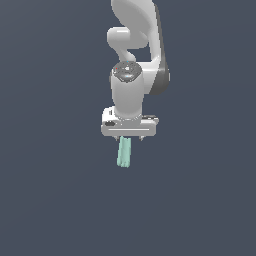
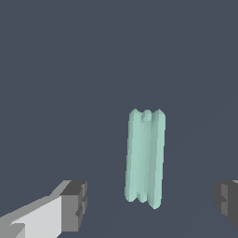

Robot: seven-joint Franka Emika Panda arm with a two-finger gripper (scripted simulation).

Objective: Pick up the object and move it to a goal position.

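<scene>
**Tool hanging over the teal bar, nothing grabbed**

So here's the scene. The white-grey arm (image 1: pixel 135 55) comes down from the top of the exterior view and ends in the tool (image 1: pixel 129 137), which points straight down. The object (image 1: pixel 124 152), a small pale teal-green bar with grooves running along its length, pokes out from just under the tool's body in that view, clearly narrower than the tool itself.

The wrist view is the more useful one. The tool (image 2: pixel 153 202) is spread wide, with one dark pad (image 2: pixel 74 204) on one side and the other finger (image 2: pixel 227 201) far off on the opposite side. The object (image 2: pixel 145 158) sits in the gap between them, nearer the first pad, touching neither. It lies flat on the plain dark grey desk (image 2: pixel 69 69), long axis running across the line between the fingers.

Whether the fingertips are down at the bar's level or above it, I can't tell.
</scene>
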